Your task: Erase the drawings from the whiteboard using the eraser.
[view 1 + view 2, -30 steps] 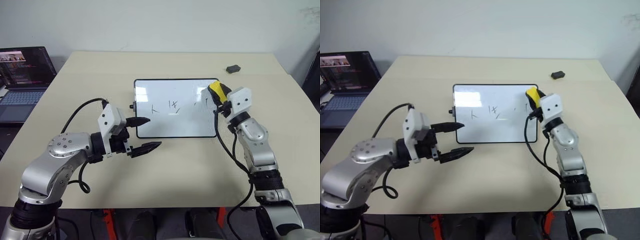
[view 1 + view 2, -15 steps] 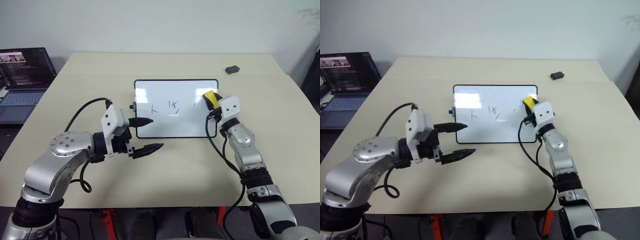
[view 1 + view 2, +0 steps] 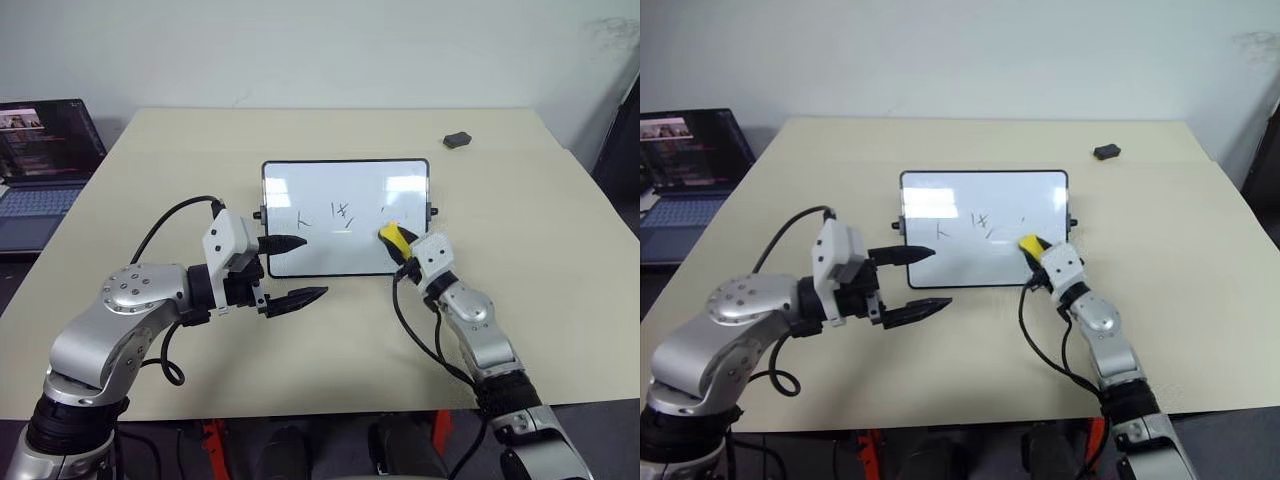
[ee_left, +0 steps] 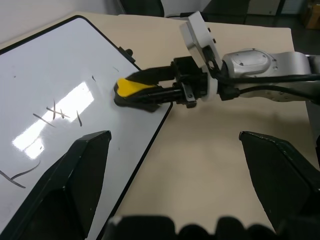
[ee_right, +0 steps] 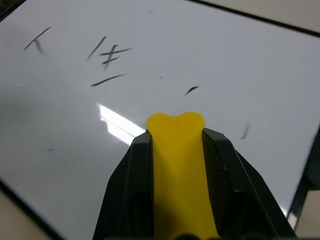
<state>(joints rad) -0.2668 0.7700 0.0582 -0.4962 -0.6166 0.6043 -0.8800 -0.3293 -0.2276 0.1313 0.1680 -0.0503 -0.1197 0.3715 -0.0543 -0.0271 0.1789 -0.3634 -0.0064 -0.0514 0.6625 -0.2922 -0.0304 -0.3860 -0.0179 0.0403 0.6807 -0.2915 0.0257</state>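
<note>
Big tan table (image 3: 330, 350), with a whiteboard (image 3: 345, 190) standing up in the middle and a laptop (image 3: 45, 160) far off to the left. Small dark lump (image 3: 457, 139) resting at the far right, well away from the board. On the board, three groups of drawings (image 3: 342, 214) in a row — left and middle ones whole, right one down to a few thin strokes. Left gripper (image 3: 288, 270) hanging just by the board's lower-left corner, fingers spread wide, holding nothing. Right gripper (image 3: 396, 243) clamped tight on the yellow eraser (image 3: 390, 236), now down near the board's lower-right part after sliding down and in from the upper-right corner a second ago. Right-hand marks look thinner than before — so probably one wiping pass done there, with the rest of the row waiting to the left.
</note>
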